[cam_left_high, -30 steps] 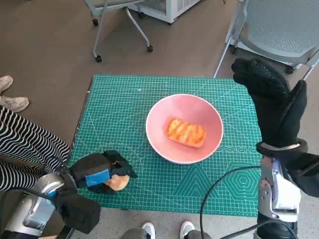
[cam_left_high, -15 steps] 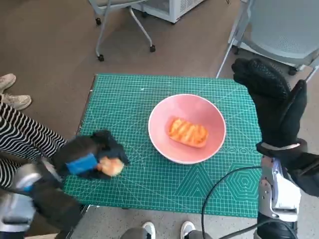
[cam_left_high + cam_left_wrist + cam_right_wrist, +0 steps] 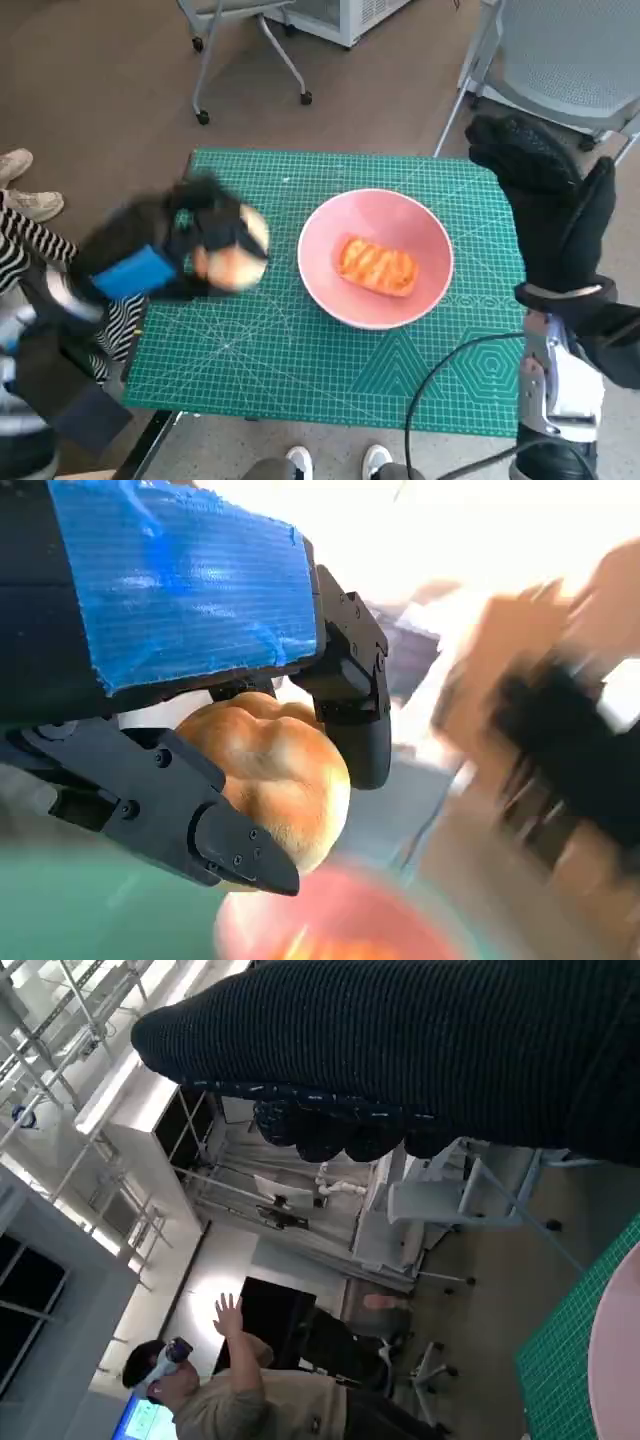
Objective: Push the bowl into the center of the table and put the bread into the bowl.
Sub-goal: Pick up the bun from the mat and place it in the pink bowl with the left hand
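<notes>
A pink bowl [image 3: 375,257] sits near the middle of the green cutting mat [image 3: 260,350], with a piece of toasted bread [image 3: 374,266] lying inside it. My left hand [image 3: 175,255], blurred with motion, is raised above the mat left of the bowl and grips a round bread roll [image 3: 235,260]. In the left wrist view the roll [image 3: 270,770] sits between the black fingers [image 3: 230,840], with the blurred bowl [image 3: 340,930] beneath. My right hand [image 3: 545,210] is held up at the table's right edge, fingers straight, holding nothing; its glove [image 3: 420,1050] spans the top of the right wrist view.
Wheeled chairs [image 3: 560,60] stand beyond the table's far side. A person's striped legs [image 3: 50,280] and shoes [image 3: 25,185] are at the left. A black cable [image 3: 440,380] loops over the mat's near right corner. A person [image 3: 230,1390] with a raised hand shows in the right wrist view.
My left hand has lifted the roll from the mat's near left corner and carried it up and toward the bowl. The right hand has stayed put.
</notes>
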Controlling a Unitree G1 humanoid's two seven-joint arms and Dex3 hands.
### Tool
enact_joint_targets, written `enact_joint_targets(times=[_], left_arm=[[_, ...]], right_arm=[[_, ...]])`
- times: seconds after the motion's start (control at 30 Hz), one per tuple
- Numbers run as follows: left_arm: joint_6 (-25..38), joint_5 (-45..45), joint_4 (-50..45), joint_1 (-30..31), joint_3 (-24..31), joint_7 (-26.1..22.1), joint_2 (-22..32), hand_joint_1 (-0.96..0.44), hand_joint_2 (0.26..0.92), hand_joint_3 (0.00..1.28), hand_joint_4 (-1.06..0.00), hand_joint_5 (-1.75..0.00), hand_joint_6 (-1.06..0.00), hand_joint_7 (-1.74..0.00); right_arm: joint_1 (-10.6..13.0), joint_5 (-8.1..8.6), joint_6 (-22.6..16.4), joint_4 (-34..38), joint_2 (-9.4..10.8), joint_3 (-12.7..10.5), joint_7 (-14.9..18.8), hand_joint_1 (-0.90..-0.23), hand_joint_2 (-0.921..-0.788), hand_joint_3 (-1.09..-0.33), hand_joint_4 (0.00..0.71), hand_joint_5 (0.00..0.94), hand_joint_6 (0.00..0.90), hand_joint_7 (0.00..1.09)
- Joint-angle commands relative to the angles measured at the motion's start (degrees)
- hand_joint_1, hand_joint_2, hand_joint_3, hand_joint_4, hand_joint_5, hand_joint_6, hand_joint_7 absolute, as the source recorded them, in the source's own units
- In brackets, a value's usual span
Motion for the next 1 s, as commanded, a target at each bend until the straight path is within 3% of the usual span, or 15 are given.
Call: enact_joint_targets(times=[0.03,0.13,0.33,0.5,0.7,0.93,1.0], left_arm=[[0.2,2.1,1.9,-6.8,-3.8,1.1,-4.0,0.0,0.919,0.08,-0.69,-1.16,-0.6,-1.2],[2.4,3.8,3.0,-10.4,-6.5,1.1,-6.5,0.0,0.91,0.08,-0.71,-1.19,-0.62,-1.14],[6.0,7.9,7.5,-15.3,-11.7,0.9,-11.3,0.0,0.864,0.1,-0.77,-1.23,-0.77,-0.87],[7.6,10.5,12.2,-17.7,-14.7,1.5,-14.7,0.0,0.876,0.07,-0.8,-1.15,-0.71,-0.98],[5.2,14.2,21.0,-19.1,-18.9,2.9,-18.1,0.0,0.915,0.04,-0.77,-1.04,-0.64,-1.19],[2.1,14.9,30.5,-20.0,-22.0,1.7,-20.2,0.0,0.92,0.06,-0.75,-1.08,-0.59,-1.22],[5.3,14.9,31.4,-20.0,-23.1,-1.0,-20.4,0.0,0.92,0.09,-0.73,-1.13,-0.55,-1.24]], right_arm=[[0.2,-0.13,-0.2,1.1,0.0,-0.1,0.2,-0.678,-0.921,-0.623,0.184,0.0,0.09,0.52],[0.3,-0.02,-0.4,1.1,-0.1,-0.1,0.3,-0.678,-0.921,-0.624,0.184,0.0,0.09,0.52],[0.6,0.3,-0.3,0.7,0.1,-0.2,0.1,-0.678,-0.921,-0.623,0.184,0.001,0.09,0.52],[1.1,0.09,-0.4,0.2,0.2,-0.1,-0.1,-0.678,-0.921,-0.623,0.184,0.0,0.09,0.52],[2.0,-0.42,-0.2,-1.4,0.0,-0.3,-0.8,-0.678,-0.921,-0.624,0.184,0.0,0.095,0.53],[2.7,-0.74,-0.5,-2.4,-0.2,-0.7,-1.2,-0.678,-0.921,-0.625,0.184,0.0,0.096,0.53],[2.8,-0.95,-0.7,-2.6,-0.4,-0.9,-1.3,-0.678,-0.921,-0.627,0.185,0.001,0.095,0.53]])
